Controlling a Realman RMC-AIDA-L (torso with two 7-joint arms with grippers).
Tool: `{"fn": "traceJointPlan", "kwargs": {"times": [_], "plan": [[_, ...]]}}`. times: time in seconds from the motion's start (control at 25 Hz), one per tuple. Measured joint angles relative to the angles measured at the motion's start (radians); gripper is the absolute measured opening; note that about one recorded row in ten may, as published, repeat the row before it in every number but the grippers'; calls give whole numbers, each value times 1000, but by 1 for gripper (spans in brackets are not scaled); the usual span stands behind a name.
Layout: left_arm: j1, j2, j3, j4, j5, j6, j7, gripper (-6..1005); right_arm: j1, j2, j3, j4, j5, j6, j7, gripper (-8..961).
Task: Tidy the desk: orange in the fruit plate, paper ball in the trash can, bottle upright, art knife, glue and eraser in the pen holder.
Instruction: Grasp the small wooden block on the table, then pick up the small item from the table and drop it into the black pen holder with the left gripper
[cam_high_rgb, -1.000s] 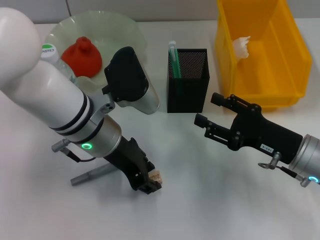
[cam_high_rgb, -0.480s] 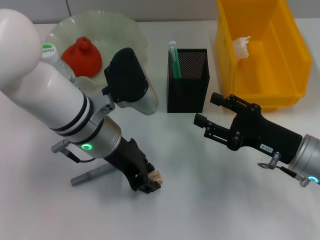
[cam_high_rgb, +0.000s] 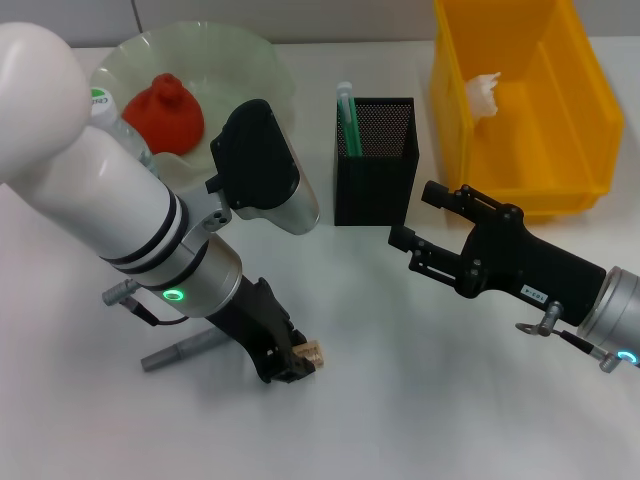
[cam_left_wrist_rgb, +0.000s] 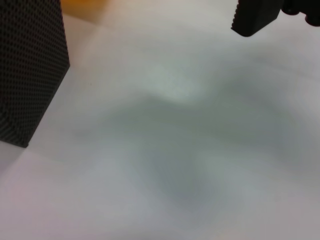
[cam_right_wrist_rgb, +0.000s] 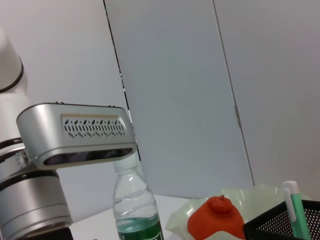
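My left gripper (cam_high_rgb: 296, 362) is low over the table at the front and is shut on the tan eraser (cam_high_rgb: 313, 352). The slim grey art knife (cam_high_rgb: 180, 352) lies on the table just to its left. The black mesh pen holder (cam_high_rgb: 375, 165) holds a green stick with a white cap (cam_high_rgb: 347, 115), probably the glue. The orange (cam_high_rgb: 163, 110) sits in the pale-green fruit plate (cam_high_rgb: 240, 55). The paper ball (cam_high_rgb: 482, 92) lies in the yellow trash can (cam_high_rgb: 560, 140). The bottle (cam_right_wrist_rgb: 135, 210) stands upright behind my left arm. My right gripper (cam_high_rgb: 418, 218) hovers open and holds nothing, in front of the pen holder.
My bulky left forearm and its wrist camera (cam_high_rgb: 258, 165) cover the front edge of the fruit plate and some of the table before it. The left wrist view shows the pen holder (cam_left_wrist_rgb: 30, 75) and a right fingertip (cam_left_wrist_rgb: 255, 15) over bare table.
My left arm has shifted very slightly, with the eraser still between its fingers. The right arm has stayed where it was.
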Motion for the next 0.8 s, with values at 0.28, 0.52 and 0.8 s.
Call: {"fn": "traceJointPlan", "kwargs": {"times": [0.28,0.52,0.8], "plan": [[0,0,0,-1,1,1,-1,288,0,0,0,0,1,0,0,752],[2,0,-1,16,5,4,-4,276,-1,0,0,0,2,0,0,751],[39,3,-70,173,-3,-19,-11,277,-12,0,9,0,15,-9,0,751]]}}
